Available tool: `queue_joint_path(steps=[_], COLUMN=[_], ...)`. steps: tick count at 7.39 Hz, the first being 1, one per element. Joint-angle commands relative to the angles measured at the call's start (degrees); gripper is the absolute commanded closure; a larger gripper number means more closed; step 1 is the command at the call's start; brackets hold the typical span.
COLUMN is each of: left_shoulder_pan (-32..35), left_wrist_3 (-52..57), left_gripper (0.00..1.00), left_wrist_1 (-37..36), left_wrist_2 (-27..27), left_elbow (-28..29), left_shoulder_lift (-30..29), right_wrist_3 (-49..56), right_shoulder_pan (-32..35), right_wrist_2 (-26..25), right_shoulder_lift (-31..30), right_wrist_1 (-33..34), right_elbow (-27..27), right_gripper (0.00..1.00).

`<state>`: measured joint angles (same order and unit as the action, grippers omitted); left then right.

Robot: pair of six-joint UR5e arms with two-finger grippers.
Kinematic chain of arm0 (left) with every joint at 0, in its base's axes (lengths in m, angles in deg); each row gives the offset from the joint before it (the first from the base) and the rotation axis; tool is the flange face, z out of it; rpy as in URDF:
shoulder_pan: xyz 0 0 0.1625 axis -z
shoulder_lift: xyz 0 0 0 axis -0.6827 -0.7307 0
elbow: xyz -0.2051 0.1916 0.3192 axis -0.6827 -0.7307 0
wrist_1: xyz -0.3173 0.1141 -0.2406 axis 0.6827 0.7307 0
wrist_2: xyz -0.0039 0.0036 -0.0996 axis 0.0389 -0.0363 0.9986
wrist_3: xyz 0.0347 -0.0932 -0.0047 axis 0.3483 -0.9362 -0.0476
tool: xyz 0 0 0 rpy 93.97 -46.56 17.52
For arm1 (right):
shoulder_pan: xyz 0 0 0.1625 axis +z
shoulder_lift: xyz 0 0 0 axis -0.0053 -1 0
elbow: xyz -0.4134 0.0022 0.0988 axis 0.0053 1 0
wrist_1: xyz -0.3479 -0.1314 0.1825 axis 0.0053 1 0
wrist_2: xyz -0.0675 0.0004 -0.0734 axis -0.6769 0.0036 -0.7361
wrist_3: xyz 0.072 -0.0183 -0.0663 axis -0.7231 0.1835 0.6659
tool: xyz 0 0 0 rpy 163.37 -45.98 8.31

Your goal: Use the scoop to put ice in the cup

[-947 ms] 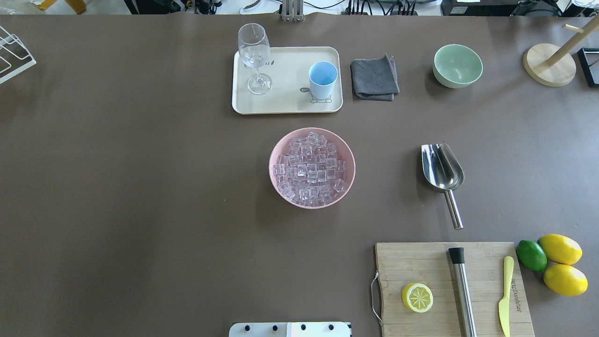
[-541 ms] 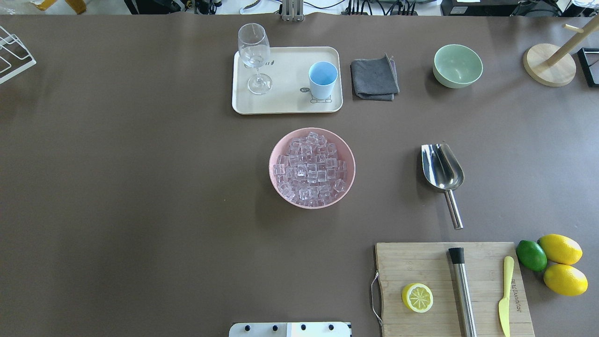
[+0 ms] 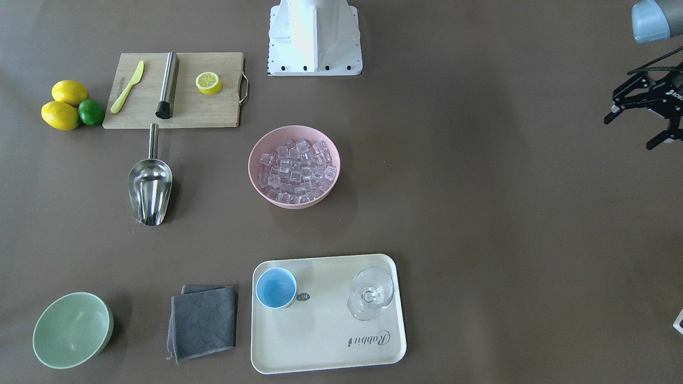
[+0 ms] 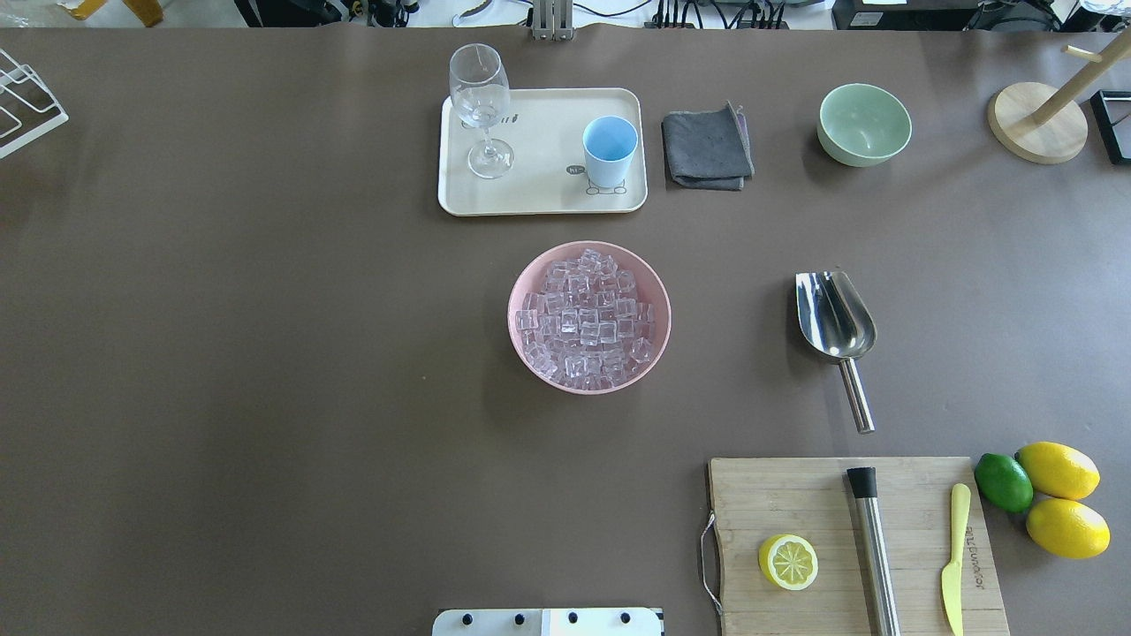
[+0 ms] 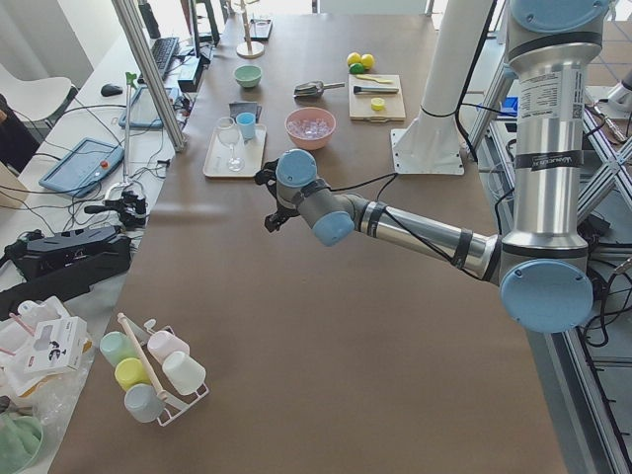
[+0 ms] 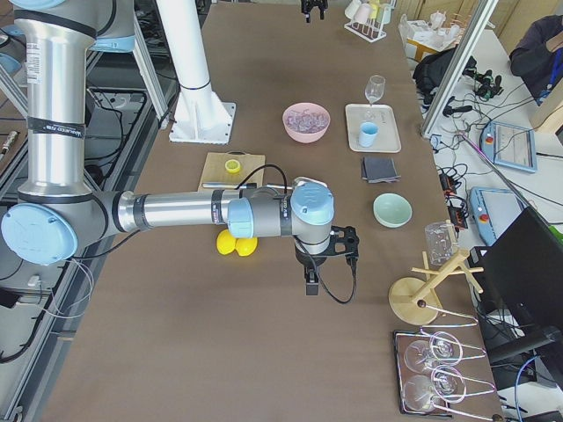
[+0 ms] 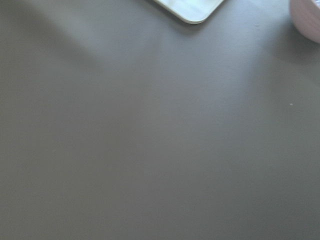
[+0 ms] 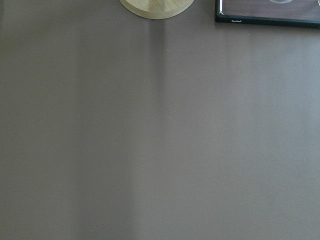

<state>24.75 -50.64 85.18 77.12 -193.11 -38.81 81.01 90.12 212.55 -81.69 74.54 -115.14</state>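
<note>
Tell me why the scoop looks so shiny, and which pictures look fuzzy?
Overhead view: the scoop mirrors light in bright streaks, like a little mirror. Left wrist view: soft and fuzzy, showing a corner of the tray and bare table. Right wrist view: fairly sharp, with a faint pale stripe down the table.

Silver tube arms (image 5: 425,235), pale blue joint caps (image 5: 546,296), black left gripper (image 3: 628,134), white pedestal base (image 3: 314,37).
</note>
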Motion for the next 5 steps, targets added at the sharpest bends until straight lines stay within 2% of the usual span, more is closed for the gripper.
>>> queue_joint_path(steps=[1, 3, 4, 5], left_shoulder_pan=[-7.50, -14.42, -16.55, -19.79], left_wrist_3=[0.09, 4.10, 11.71, 12.74], left_gripper=[0.01, 0.01, 0.01, 0.01], left_wrist_1=[16.09, 18.94, 19.03, 19.12], left_wrist_2=[-0.17, -1.12, -1.22, -2.61], left_elbow=[4.27, 6.65, 9.62, 10.00], left_shoulder_lift=[-4.08, -8.20, -11.79, -13.92], right_wrist_3=[0.44, -0.25, -4.69, -9.78], right_shoulder_pan=[-0.26, -3.85, -5.95, -8.49], right_wrist_2=[-0.45, -0.45, -0.28, -0.28], right_shoulder_lift=[0.12, -0.05, -0.05, -0.05], right_wrist_1=[-0.03, -0.03, 0.06, 0.14], right_elbow=[-1.97, -4.51, -7.05, -10.03], right_gripper=[0.00, 0.00, 0.00, 0.00])
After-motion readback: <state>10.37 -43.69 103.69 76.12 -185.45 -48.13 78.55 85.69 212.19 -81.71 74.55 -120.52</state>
